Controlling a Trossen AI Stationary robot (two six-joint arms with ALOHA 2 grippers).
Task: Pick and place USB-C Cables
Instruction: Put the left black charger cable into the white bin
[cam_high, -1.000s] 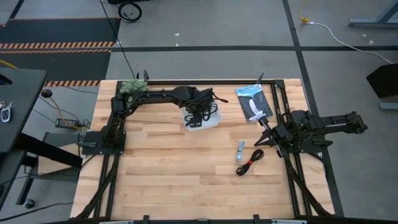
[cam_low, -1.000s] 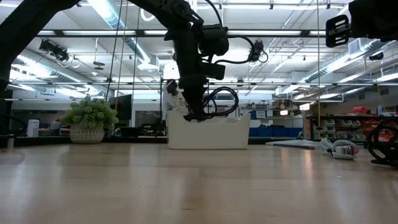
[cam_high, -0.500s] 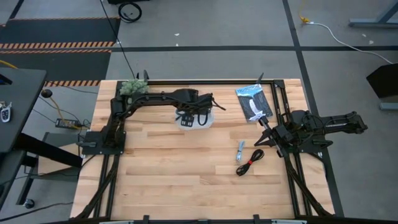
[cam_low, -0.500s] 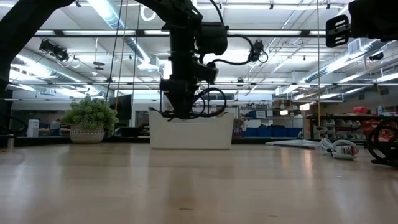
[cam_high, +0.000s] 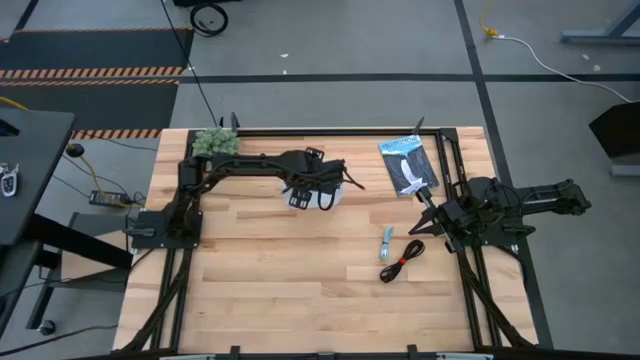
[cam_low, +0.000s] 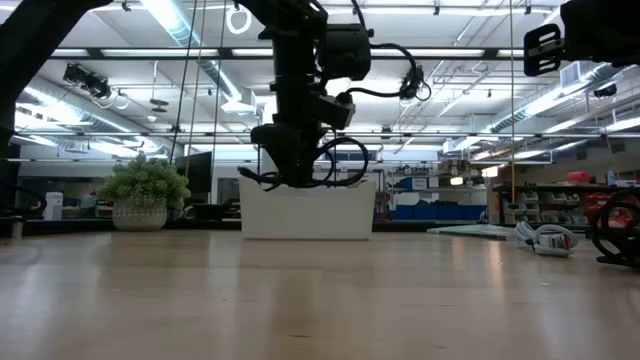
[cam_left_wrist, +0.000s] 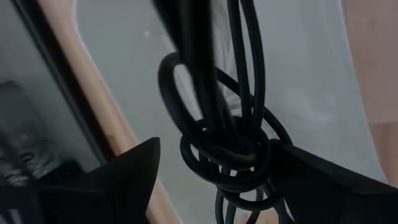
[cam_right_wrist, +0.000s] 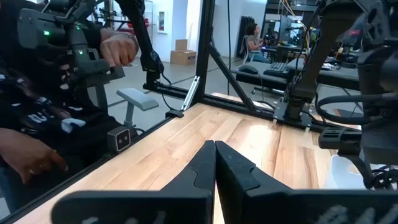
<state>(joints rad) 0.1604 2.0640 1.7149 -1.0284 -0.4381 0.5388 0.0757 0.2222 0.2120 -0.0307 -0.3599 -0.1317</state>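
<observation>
Left claw (cam_high: 318, 192) open around black cable (cam_low: 335, 165), over white bin (cam_low: 305, 212)

Overhead, table-level and two wrist cameras all see the white bin (cam_high: 335, 194).

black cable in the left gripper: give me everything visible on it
The black cable is thin, round and rubbery-looking, wound into several loose loops that bunch and cross at one spot. It is in the left gripper, whose fingers are open around the bunch, with loops drooping out both sides in the low view. It is over the white bin, at about rim height; whether any loop touches the bin cannot be told. No tie or connector shows.
</observation>
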